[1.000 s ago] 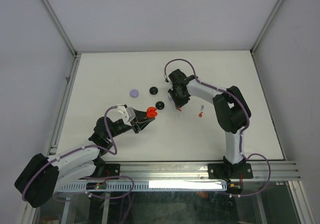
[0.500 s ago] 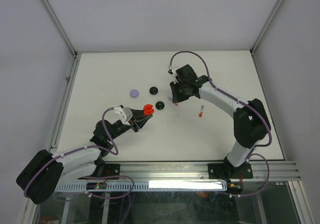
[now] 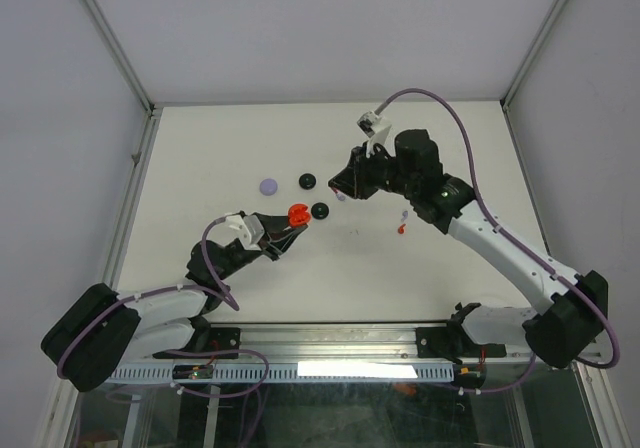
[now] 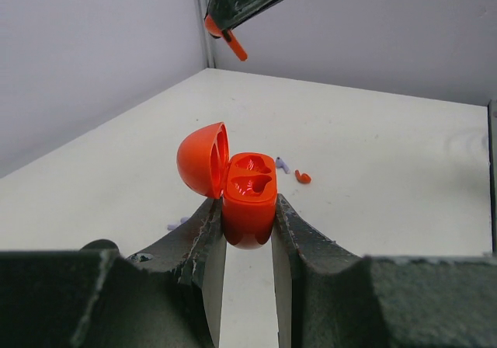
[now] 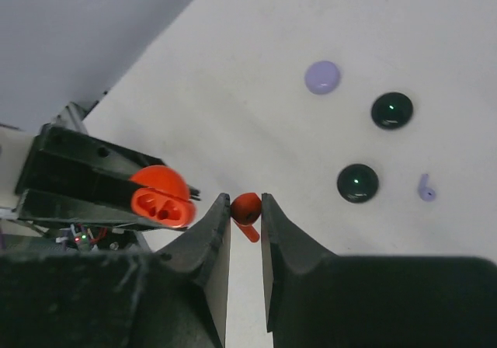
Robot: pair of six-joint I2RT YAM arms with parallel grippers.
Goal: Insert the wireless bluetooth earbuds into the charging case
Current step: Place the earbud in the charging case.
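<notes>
White worktop (image 3: 450,268). Left gripper (image 4: 247,207) was clamped on the open red charging case (image 4: 250,189), raised over the worktop's middle, left of centre. Right gripper (image 5: 245,200) pinched one red earbud (image 5: 246,207), airborne near the case. Second red earbud (image 3: 400,230) lay towards the right edge, with a lilac earbud (image 3: 404,213) just beside it.

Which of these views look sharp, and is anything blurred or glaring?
Top external: even light, faint shadows, one glaring white strip at the bottom. Left wrist: red case sharp, left fingers slightly soft. Right wrist: red earbud crisp, right fingers soft.
</notes>
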